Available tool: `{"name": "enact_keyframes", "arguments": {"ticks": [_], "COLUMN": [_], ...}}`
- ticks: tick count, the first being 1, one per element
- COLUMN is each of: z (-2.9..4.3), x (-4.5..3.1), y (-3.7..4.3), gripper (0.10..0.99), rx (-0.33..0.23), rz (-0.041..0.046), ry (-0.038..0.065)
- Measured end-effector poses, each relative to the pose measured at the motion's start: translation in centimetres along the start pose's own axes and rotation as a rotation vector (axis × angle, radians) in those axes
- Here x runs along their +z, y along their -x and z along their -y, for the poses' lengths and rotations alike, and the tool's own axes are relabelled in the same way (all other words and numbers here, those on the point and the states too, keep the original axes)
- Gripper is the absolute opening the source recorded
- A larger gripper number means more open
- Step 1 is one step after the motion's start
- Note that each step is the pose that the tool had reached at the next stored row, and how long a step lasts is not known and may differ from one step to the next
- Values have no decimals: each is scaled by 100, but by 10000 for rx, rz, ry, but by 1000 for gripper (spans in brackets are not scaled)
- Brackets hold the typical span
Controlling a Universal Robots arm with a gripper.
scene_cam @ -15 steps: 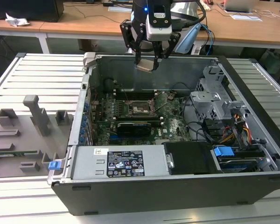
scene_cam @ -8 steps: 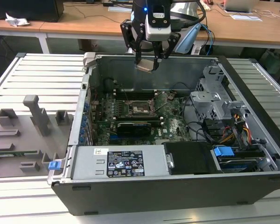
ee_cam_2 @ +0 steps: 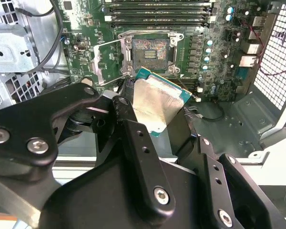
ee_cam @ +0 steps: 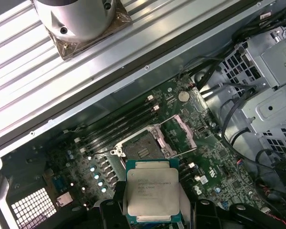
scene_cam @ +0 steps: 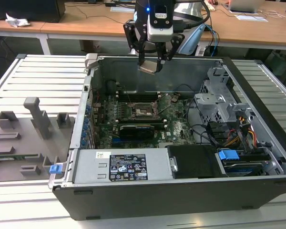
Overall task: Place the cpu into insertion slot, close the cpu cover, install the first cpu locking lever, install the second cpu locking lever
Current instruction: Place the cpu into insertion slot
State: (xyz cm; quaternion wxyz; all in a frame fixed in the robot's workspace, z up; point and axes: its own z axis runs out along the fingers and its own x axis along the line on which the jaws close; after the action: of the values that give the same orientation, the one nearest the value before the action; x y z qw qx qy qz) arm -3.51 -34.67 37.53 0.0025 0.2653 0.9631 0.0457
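My gripper (scene_cam: 151,61) hangs high over the back of the open computer case, shut on the cpu (scene_cam: 150,67). In both wrist views the cpu (ee_cam_2: 159,102) (ee_cam: 151,193) sits tilted between the black fingers (ee_cam_2: 138,143), silver-grey face on one side, green-edged underside on the other. Well below it, the insertion slot (scene_cam: 143,110) (ee_cam_2: 150,52) (ee_cam: 140,148) lies bare on the green board. The cpu cover (ee_cam_2: 107,62) (ee_cam: 181,131) is swung open beside the slot.
A black card (scene_cam: 136,129) lies just in front of the slot, with memory slots (ee_cam_2: 157,14) beside it. A metal drive cage (scene_cam: 219,100) and cables stand at the exterior view's right. The power supply (scene_cam: 119,167) spans the case front. A grey fixture tray (scene_cam: 24,138) lies outside.
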Motion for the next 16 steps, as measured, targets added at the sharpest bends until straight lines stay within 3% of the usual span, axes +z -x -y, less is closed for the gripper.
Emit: {"name": "enact_keyframes", "arguments": {"ticks": [16], "z": [0], "x": [2], "y": [0], "gripper": [525], "rx": [498], "rz": [45], "ry": [10]}}
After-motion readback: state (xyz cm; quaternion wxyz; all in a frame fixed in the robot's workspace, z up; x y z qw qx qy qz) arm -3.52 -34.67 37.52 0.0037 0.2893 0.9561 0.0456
